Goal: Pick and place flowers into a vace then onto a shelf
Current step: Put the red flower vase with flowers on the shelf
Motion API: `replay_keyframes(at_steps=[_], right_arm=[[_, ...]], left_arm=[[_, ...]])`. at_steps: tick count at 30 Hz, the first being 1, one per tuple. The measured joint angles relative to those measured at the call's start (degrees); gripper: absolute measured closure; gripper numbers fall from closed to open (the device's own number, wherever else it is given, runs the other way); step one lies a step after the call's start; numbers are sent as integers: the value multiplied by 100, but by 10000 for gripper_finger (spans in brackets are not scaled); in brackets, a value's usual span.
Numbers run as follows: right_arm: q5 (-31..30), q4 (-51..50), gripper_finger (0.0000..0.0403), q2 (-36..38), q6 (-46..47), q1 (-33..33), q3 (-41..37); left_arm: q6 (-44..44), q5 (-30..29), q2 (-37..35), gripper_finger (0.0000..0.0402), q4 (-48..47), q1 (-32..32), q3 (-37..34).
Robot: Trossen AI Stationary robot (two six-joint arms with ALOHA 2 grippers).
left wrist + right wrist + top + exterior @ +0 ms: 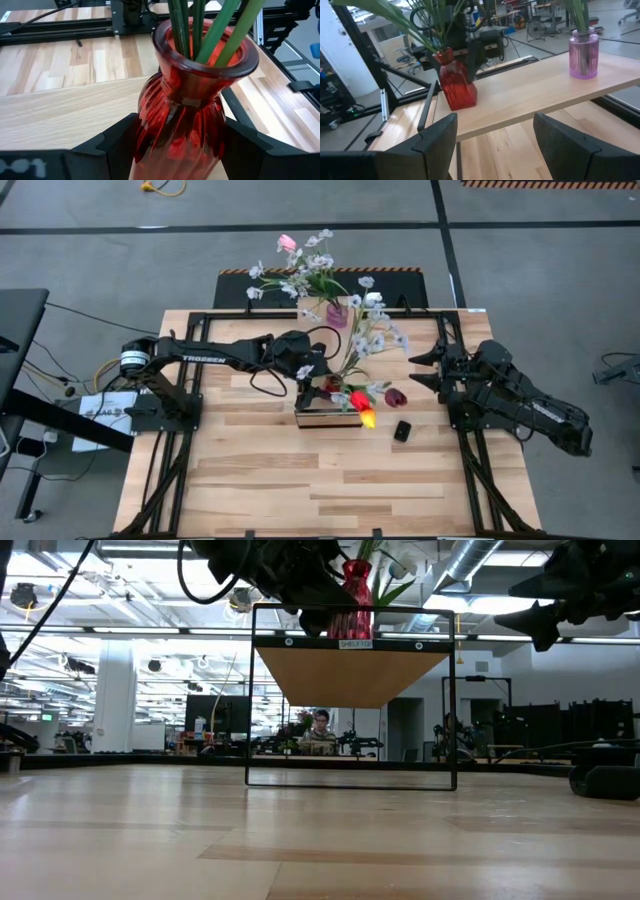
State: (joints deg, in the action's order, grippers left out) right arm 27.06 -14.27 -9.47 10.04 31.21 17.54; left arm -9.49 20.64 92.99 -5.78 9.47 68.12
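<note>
1. The left gripper [180, 145] is at the near end of the shelf [535, 100], above the middle of the table [300, 480]. Its two dark fingers [117, 140] press on both sides of a red vase [185, 115], so it is holding the vase.
2. The red vase is made of shiny ribbed glass. It stands upright on the light wood top of the shelf, near one end.
3. Thick green stems [200, 25] stick up out of the mouth of the red vase. They belong to the flowers [365, 340], which lean over the shelf.
4. Seen from above, red, yellow and dark tulips [362, 408] and small pale blossoms spread out around the left gripper.
5. A purple vase [583, 54] stands upright near the other end of the same shelf, well apart from the red one. It holds green stems too, with a pink tulip [287, 243] and more pale blossoms on top.
6. The shelf is a long thin plank on a thin black frame, standing on the wide wooden table.
7. The right gripper [495, 145] waits at the right side of the table, away from the shelf. Its fingers are spread apart and hold nothing.
8. A small black thing [402, 430] lies on the table near the tulips. I cannot tell what it is.
</note>
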Motion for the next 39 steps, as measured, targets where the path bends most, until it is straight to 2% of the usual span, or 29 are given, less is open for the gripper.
replay_keyframes(at_steps=[18, 29, 36, 39], right_arm=[[-12, 12, 147, 0, -7, -56, 0], [-12, 9, 147, 0, -7, -56, 0], [-12, -1, 147, 0, -7, -56, 2], [-10, -10, 147, 0, -9, -56, 2]], left_arm=[[82, -107, -2, 167, -144, -61, 2], [80, -344, 0, 98, -301, -66, 2], [79, -359, -72, 76, -575, -108, 0], [76, -564, -148, 71, -685, -168, 0]])
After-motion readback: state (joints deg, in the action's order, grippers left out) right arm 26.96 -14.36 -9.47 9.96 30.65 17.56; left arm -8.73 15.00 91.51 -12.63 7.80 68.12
